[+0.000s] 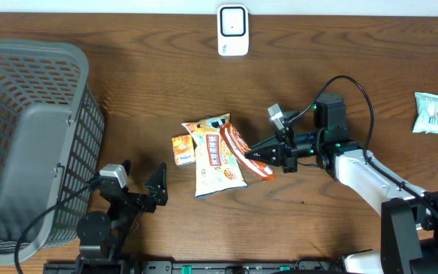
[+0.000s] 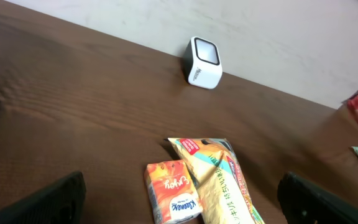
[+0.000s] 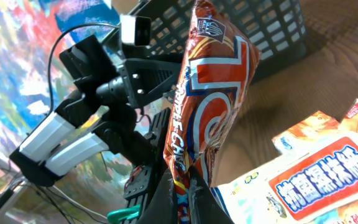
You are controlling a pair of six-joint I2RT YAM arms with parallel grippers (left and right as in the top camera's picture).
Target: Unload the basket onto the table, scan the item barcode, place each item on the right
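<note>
near the middle of the table, found the red snack packet [image 1: 236,149] pinched by one end in the shut right gripper [image 1: 271,154], held a little above the yellow bag [image 1: 217,171] and beside the small orange pack [image 1: 182,150]. from overhead, read its long axis as slanting away from the claw, toward the far left. placed the scanner [image 1: 233,30] at the far edge of the table, well apart, almost straight beyond the packet's free end. judged the coming move to need a carry forward and a turn of the coded face toward the scanner window. counted the right arm as the nearer one. noted the left gripper [image 1: 141,181] wide open and empty, raised beside the basket [image 1: 44,91]. from the right wrist view, got only the glossy printed front stretching away from the fingers; could not make out any barcode there. from the left wrist view, got the scanner's dark window tilted upward, a detail hardly readable from overhead.
</note>
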